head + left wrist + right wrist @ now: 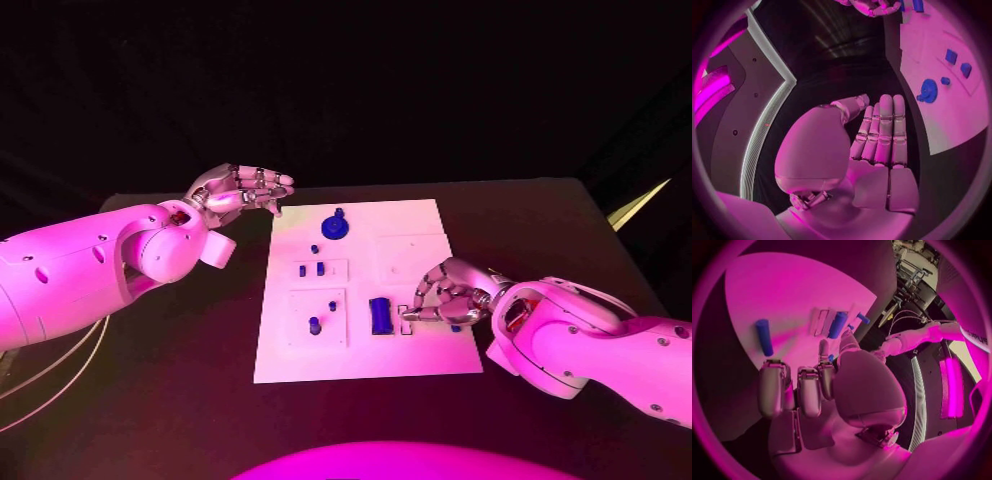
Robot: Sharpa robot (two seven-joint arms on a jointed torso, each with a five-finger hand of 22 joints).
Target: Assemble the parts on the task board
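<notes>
- Left hand [240, 188] hovering off the board's far left corner, fingers loosely apart, holding nothing; probably parked clear.
- White board [433, 355] mid-table, small blue parts [315, 269] seated along its left half.
- Right hand [450, 296] raised beside an upright blue block [379, 315], fingers curled; whether pinching anything, cannot tell.

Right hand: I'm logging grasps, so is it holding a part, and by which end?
It cannot be told. The right hand is curled above the task board beside a small blue part, hiding any grip. The left hand holds nothing.
</notes>
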